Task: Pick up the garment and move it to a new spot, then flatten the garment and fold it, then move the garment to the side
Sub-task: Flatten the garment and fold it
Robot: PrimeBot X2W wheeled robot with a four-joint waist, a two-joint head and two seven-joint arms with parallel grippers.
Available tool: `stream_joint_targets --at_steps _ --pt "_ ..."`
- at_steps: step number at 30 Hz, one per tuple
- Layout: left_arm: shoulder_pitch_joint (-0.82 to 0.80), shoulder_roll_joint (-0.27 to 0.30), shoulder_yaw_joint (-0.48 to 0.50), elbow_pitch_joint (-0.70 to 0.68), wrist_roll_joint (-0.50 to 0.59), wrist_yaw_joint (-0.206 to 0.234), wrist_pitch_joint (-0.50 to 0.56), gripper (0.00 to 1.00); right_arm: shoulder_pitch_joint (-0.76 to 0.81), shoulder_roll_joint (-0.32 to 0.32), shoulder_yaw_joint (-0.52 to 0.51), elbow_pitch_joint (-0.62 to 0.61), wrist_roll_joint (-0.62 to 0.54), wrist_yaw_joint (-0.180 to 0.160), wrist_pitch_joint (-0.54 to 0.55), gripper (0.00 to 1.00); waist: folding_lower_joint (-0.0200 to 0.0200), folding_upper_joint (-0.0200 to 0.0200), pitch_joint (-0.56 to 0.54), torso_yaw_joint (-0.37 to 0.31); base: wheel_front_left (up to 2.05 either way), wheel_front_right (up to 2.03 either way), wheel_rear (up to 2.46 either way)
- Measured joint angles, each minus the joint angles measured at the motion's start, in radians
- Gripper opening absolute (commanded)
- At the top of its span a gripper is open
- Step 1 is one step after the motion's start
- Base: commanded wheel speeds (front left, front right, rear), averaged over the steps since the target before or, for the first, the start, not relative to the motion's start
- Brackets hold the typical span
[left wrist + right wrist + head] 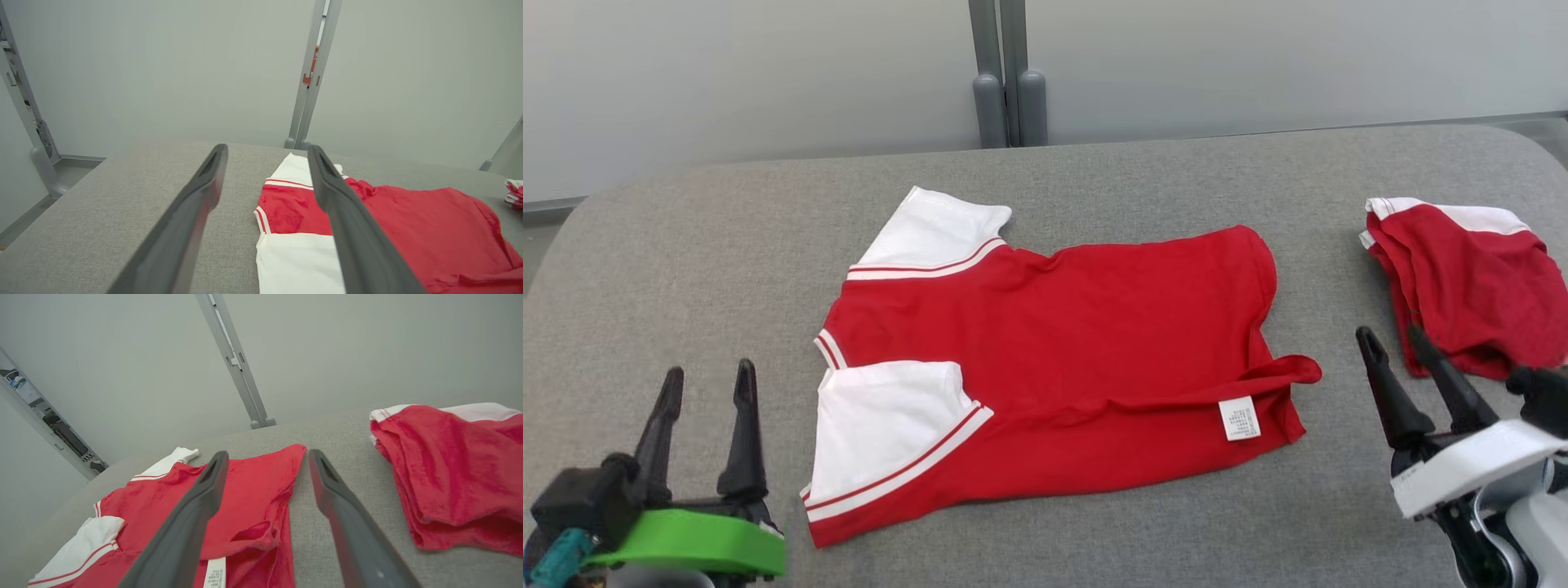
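Dark fingers of left hand, lower left of frame, stand wide apart and empty. Right hand, lower right: likewise wide, empty. Red shirt lies spread mid-frame on grey worktop, one hem corner turned over, label showing. Folded garment, also red, at right edge.

Bright, even, diffuse light; you get no hard shadows on the grey table. Thin soft shade only under the garment's folded-over hem, toward the table's right edge. No glare off the pale wall. Head view sharp. Wrist views: dark fingers soften toward the bottom edge; wall posts bow and lean at the frame sides.
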Motion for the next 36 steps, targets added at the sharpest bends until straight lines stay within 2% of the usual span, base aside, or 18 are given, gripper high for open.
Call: stream_joint_targets --at_steps 4,8,11,21,28,31,32,33,34,35,36 --pt "0.082 -0.095 0.064 0.012 0.08 -0.059 0.0 1.0 0.069 0.027 -0.017 0.024 -0.048 0.0 0.0 1.0 0.0 0.0 0.0 0.008 0.0 0.0 0.0" --pt "0.096 -0.139 0.097 0.046 0.126 -0.118 0.0 1.0 0.068 0.029 0.019 0.075 -0.069 0.0 0.0 1.0 0.0 0.0 0.011 0.013 0.0 0.0 0.0" --pt "0.096 -0.148 0.097 0.096 0.123 -0.144 0.007 1.0 0.028 0.023 0.077 0.138 -0.068 0.0 0.016 1.0 0.0 0.0 0.021 0.015 0.0 0.0 0.0" --pt "0.048 -0.154 0.006 0.266 0.061 -0.187 0.237 1.0 -0.121 0.019 0.216 0.322 -0.02 0.0 0.128 1.0 0.0 0.0 0.066 0.034 0.0 0.0 0.0" --pt "-0.001 -0.18 -0.039 0.374 0.024 -0.231 0.321 1.0 -0.187 0.034 0.292 0.383 -0.007 0.0 0.147 1.0 0.0 0.0 0.093 0.041 0.0 0.0 0.0" --pt "-0.026 -0.192 -0.042 0.406 0.014 -0.247 0.323 1.0 -0.219 0.039 0.314 0.41 -0.002 0.0 0.147 1.0 0.0 0.0 0.102 0.04 0.0 0.0 0.0" --pt "-0.037 -0.194 -0.042 0.416 0.014 -0.252 0.321 1.0 -0.228 0.039 0.321 0.421 -0.001 0.0 0.147 0.97 0.0 0.0 0.105 0.04 0.0 0.0 0.0" --pt "-0.052 -0.199 -0.043 0.44 0.009 -0.262 0.321 0.78 -0.241 0.041 0.336 0.437 0.004 0.0 0.146 0.57 0.0 0.0 0.106 0.04 0.0 0.0 0.0" --pt "-0.057 -0.202 -0.046 0.453 0.008 -0.27 0.322 0.43 -0.249 0.044 0.343 0.444 0.006 0.0 0.146 0.44 0.0 0.0 0.106 0.04 0.0 0.0 0.0" --pt "-0.062 -0.205 -0.048 0.464 0.006 -0.276 0.322 0.0 -0.256 0.044 0.349 0.453 0.007 0.0 0.145 0.27 0.0 0.0 0.106 0.04 0.0 0.0 0.0" --pt "-0.068 -0.206 -0.05 0.475 0.006 -0.281 0.321 0.0 -0.261 0.045 0.355 0.463 0.007 0.0 0.145 0.0 0.0 0.0 0.104 0.04 0.0 0.0 0.0"
